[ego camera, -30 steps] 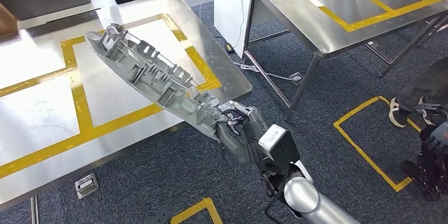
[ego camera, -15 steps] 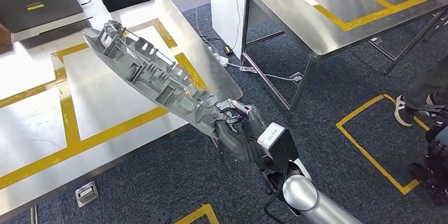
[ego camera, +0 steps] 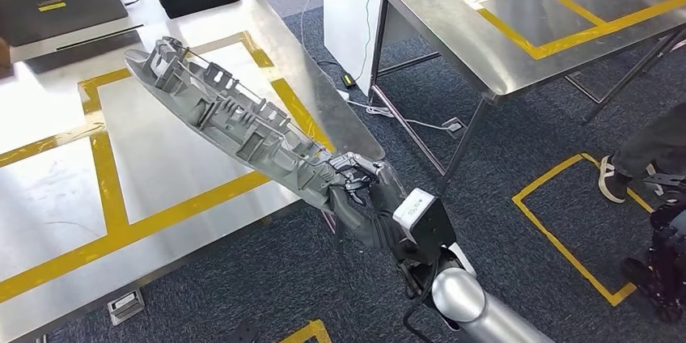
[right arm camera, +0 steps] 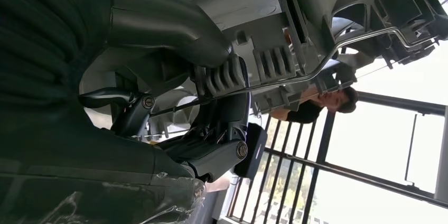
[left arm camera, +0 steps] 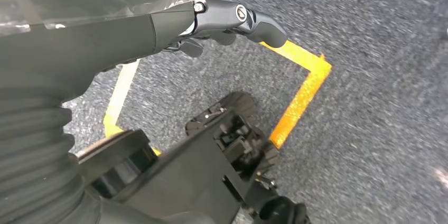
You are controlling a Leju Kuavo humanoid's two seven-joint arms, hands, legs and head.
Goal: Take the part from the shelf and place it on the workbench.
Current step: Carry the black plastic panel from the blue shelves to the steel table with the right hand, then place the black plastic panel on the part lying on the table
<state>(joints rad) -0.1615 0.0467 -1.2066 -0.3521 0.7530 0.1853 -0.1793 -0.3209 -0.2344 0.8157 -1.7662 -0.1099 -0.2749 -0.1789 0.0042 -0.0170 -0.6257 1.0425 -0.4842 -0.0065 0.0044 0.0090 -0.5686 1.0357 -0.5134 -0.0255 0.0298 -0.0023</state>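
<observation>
I am holding the part [ego camera: 235,120] in the right hand [ego camera: 364,201], and it is reaching out over the near desk [ego camera: 48,189], above the yellow tape [ego camera: 109,189] rectangle, not touching the surface. It is a long grey moulded piece with many ribs and a thin wire running along it. I am judging it as stiff and rather light, but because it is long and I am gripping only one end, the far tip is acting like a lever and could swing or dip. The ribs are giving a good hold, so slipping seems unlikely; the thin wire and small ribs could bend if I am setting it down too hard.

In the right wrist view the fingers [right arm camera: 219,78] are wrapping closely around the ribbed end of the part, and the thumb is pressing from the other side. The grip is looking tight, with nothing of a gap.

The left hand [left arm camera: 211,20] is hanging over the carpet, near a yellow floor marking [left arm camera: 301,97]. Its fingers are curling inward a little and are holding nothing that I can see; how far they are closing I cannot tell.

I am thinking the placing step is near: lowering the part flat onto the desk.
</observation>
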